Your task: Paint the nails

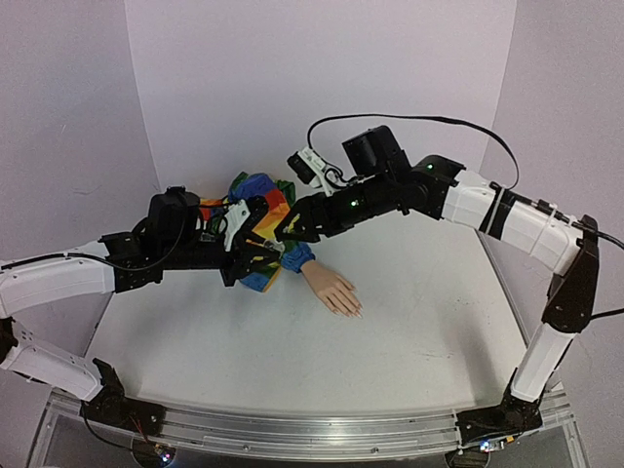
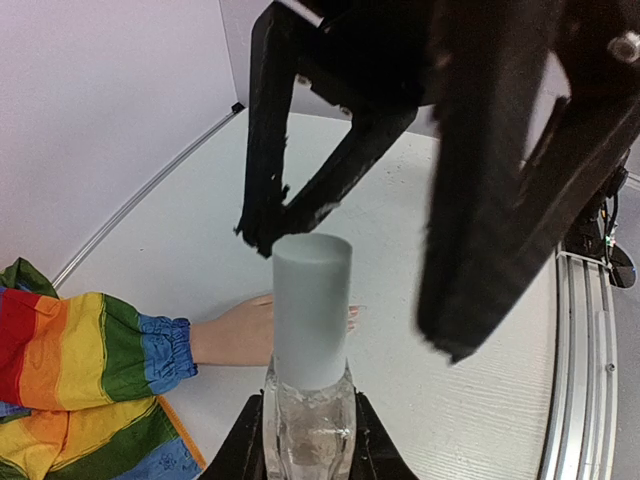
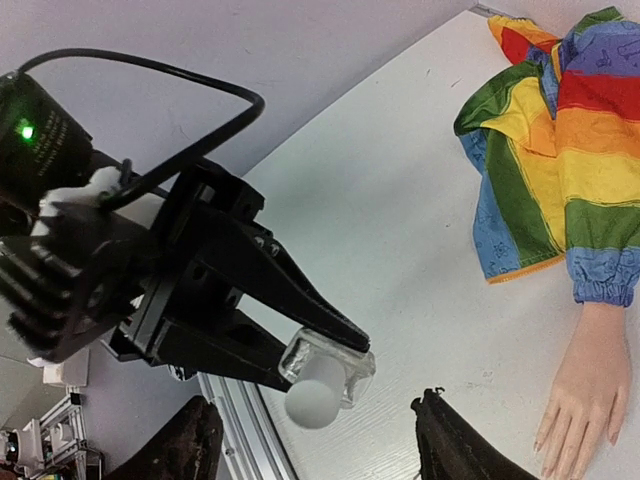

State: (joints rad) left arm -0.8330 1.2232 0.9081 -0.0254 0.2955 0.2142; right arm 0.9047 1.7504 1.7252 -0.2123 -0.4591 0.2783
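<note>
A peach mannequin hand (image 1: 331, 290) lies palm down on the white table, its rainbow-striped sleeve (image 1: 255, 195) bunched behind it. Its nails (image 3: 542, 442) are tiny and pale at the fingertips. My left gripper (image 2: 306, 412) is shut on a small clear bottle (image 2: 308, 435) with a white cap (image 2: 312, 305), held in the air above the wrist and sleeve. In the top view the left gripper (image 1: 261, 255) meets my right gripper (image 1: 290, 229) tip to tip. My right gripper (image 3: 315, 402) is open, its fingers (image 3: 455, 440) spread either side of the cap (image 3: 318, 390), not touching it.
An aluminium rail (image 1: 312, 434) runs along the table's near edge. White walls close in the back and both sides. The right arm's black cable (image 1: 419, 119) loops above the arm. The hand's fingers point to the front right of the table.
</note>
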